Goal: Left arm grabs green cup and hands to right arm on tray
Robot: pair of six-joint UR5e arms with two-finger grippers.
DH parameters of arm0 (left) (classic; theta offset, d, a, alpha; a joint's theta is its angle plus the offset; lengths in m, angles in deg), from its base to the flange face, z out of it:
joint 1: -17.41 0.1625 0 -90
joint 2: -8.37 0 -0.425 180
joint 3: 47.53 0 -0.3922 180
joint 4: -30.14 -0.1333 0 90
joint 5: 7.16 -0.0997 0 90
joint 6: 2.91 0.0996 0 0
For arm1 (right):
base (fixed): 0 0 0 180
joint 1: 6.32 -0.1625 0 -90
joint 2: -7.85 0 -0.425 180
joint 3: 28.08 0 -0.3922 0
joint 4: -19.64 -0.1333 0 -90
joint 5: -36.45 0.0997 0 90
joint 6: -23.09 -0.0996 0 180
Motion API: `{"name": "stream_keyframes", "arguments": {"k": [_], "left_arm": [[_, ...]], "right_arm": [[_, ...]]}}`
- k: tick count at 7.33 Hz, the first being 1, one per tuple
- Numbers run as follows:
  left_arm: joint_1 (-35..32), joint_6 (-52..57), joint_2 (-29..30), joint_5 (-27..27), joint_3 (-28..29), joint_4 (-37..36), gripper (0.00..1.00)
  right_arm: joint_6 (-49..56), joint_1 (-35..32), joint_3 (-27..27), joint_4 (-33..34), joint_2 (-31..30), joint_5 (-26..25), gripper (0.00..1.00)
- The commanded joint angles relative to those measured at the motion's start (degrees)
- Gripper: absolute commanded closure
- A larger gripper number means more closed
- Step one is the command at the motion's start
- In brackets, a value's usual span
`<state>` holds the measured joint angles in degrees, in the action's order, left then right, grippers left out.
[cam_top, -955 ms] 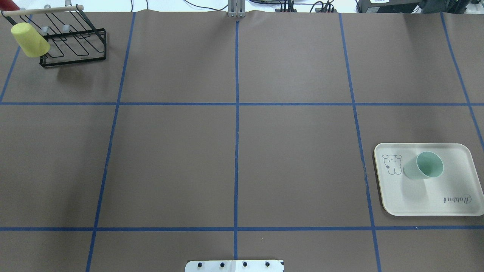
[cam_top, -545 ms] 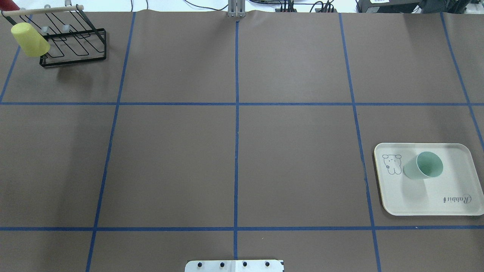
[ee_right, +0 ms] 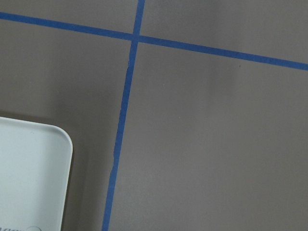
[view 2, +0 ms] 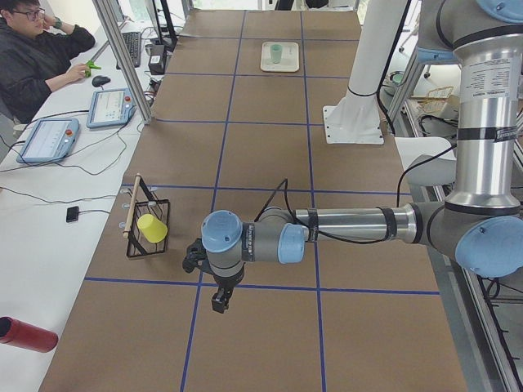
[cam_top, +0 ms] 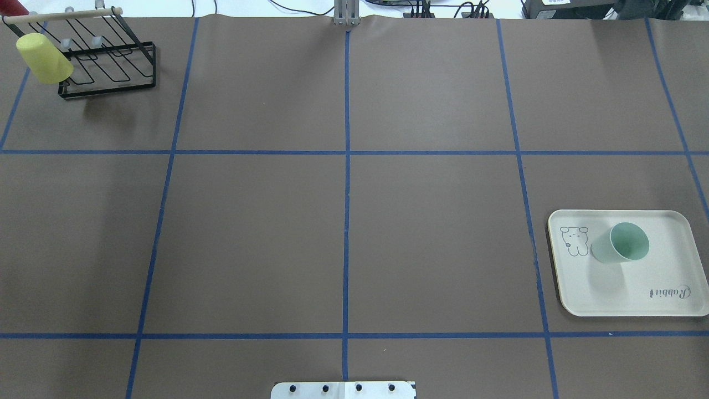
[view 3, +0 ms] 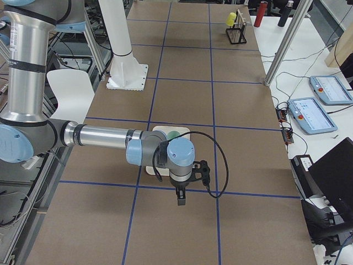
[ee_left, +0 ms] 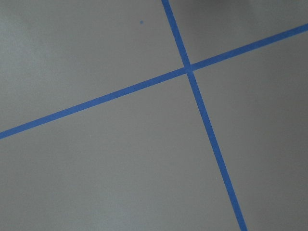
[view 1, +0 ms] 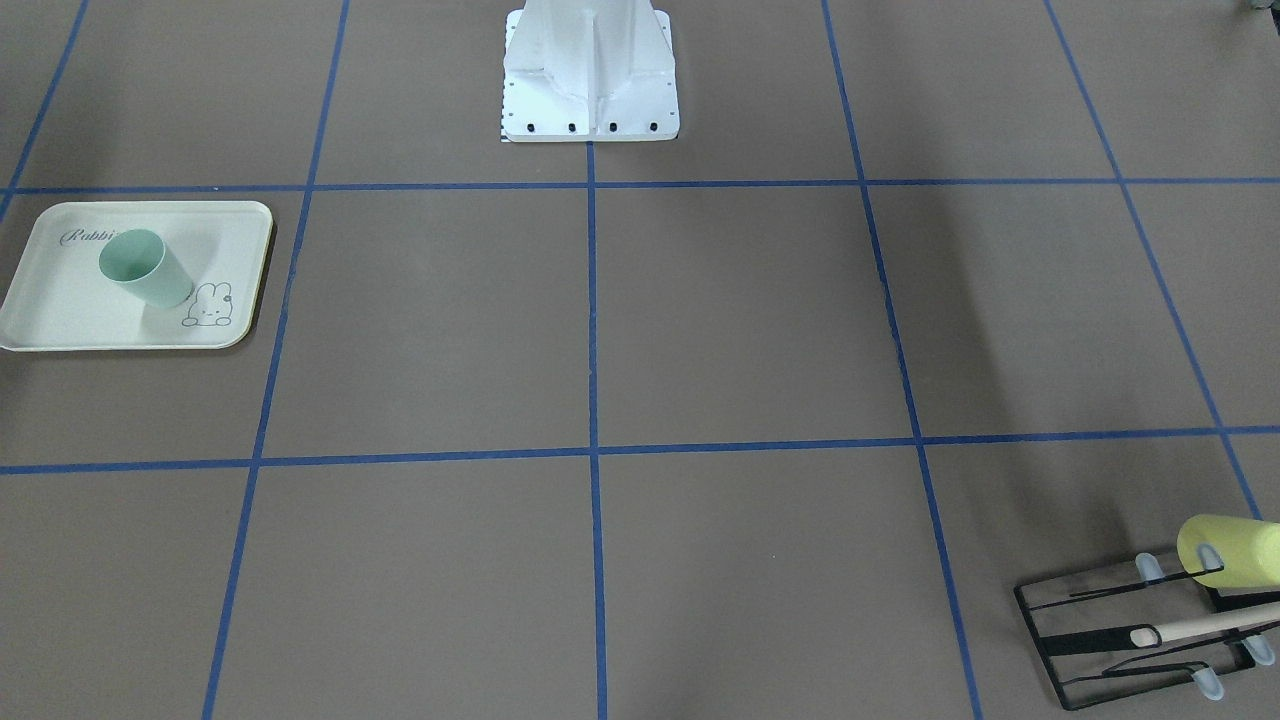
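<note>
The green cup (cam_top: 623, 244) stands upright, mouth up, on the cream tray (cam_top: 653, 271) at the table's right side; it also shows in the front view (view 1: 145, 268). No arm shows in the overhead or front views. In the exterior left view my left gripper (view 2: 219, 304) points down over the table near the wire rack, far from the cup; I cannot tell whether it is open. In the exterior right view my right gripper (view 3: 181, 200) points down beside the tray (view 3: 157, 131); I cannot tell whether it is open. The right wrist view shows the tray's corner (ee_right: 29, 168).
A pale yellow cup (cam_top: 43, 58) hangs on a black wire rack (cam_top: 111, 66) at the far left corner. The robot's white base (view 1: 590, 80) stands at the near middle edge. A red cylinder (view 2: 24, 335) lies off the table. An operator sits at a side desk.
</note>
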<state>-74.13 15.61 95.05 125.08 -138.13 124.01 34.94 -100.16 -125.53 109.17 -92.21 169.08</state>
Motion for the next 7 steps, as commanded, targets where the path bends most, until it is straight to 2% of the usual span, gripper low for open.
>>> {"name": "stream_keyframes", "arguments": {"k": [1,6,7], "left_arm": [[0.0,0.0,-0.5,0.0,-0.2,0.3,0.0],[-0.2,0.0,-0.1,0.0,-2.0,-0.4,0.0],[-0.2,-0.1,0.3,0.0,-4.0,-4.2,0.0]], "right_arm": [[-1.9,0.0,0.7,-2.8,-0.1,0.0,0.0],[-1.9,0.1,0.7,-3.8,0.0,0.1,0.0],[-1.9,0.0,0.6,-3.8,0.0,0.1,0.0]]}}
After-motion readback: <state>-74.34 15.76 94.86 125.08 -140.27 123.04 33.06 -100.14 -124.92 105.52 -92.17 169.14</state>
